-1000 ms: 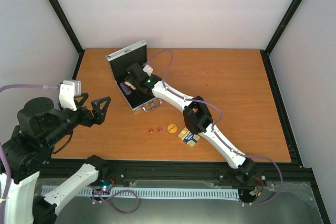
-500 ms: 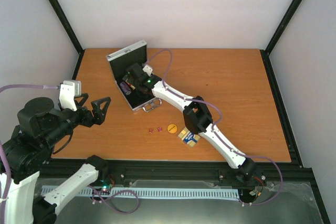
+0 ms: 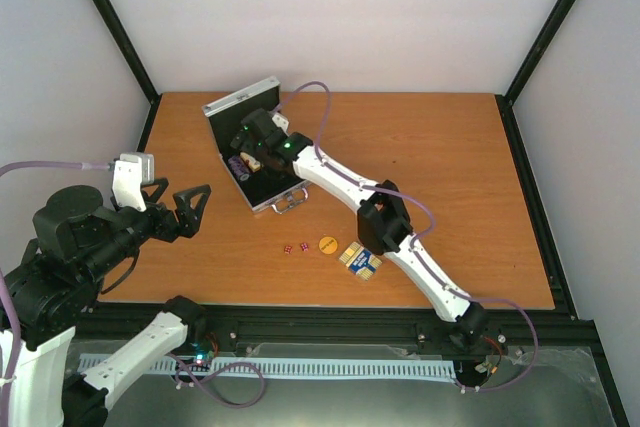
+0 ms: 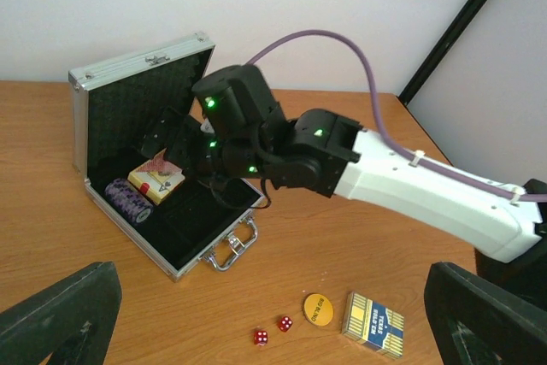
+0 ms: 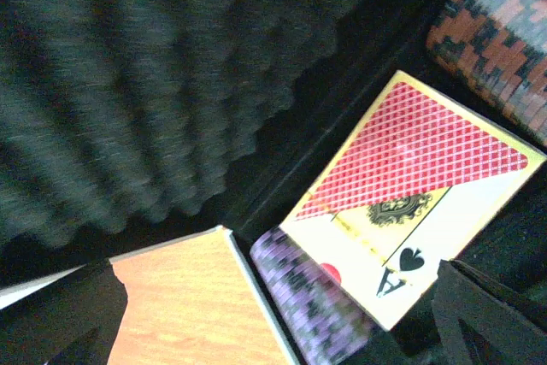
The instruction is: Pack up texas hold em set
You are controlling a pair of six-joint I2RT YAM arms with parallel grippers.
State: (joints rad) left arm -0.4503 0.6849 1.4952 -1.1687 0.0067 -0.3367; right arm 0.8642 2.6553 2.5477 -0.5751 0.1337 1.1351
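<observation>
Deck (image 5: 410, 177) lies in case (image 5: 171, 66), just ahead of right pincer (image 5: 282, 314).

Robot lab test cell, white enclosure panels (image 3: 340, 17), black frame posts (image 3: 110, 22), orange wooden tabletop (image 3: 450, 167)

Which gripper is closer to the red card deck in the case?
Right. The right gripper sits inside the open case, right by the red card deck; the left gripper hovers outside the case, off to its left.
</observation>
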